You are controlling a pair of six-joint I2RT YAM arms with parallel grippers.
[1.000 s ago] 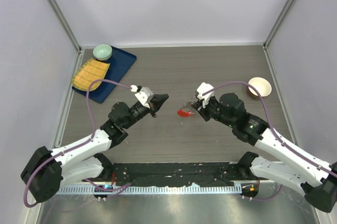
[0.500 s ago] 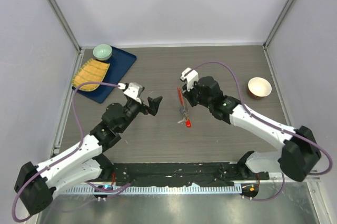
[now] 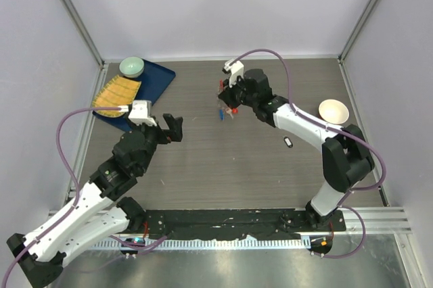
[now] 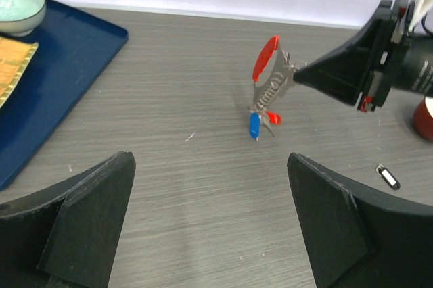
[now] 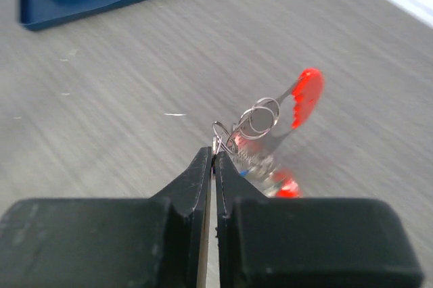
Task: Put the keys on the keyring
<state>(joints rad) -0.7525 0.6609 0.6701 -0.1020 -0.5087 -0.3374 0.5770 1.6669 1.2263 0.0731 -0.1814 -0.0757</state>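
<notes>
Your right gripper (image 5: pixel 213 156) is clenched on a thin wire loop of the keyring (image 4: pixel 269 86). It holds the bunch over the table toward the middle of the far edge, with the blue tag (image 4: pixel 254 124) hanging lowest. Your left gripper (image 3: pixel 172 126) stands released and empty, nearer the table's left edge. Expect a light, loose cluster of slick metal that swings and twists. Grip the flat red tag (image 4: pixel 265 58), not the wire. Whether the red-headed key (image 4: pixel 273 117) is threaded, I cannot tell.
</notes>
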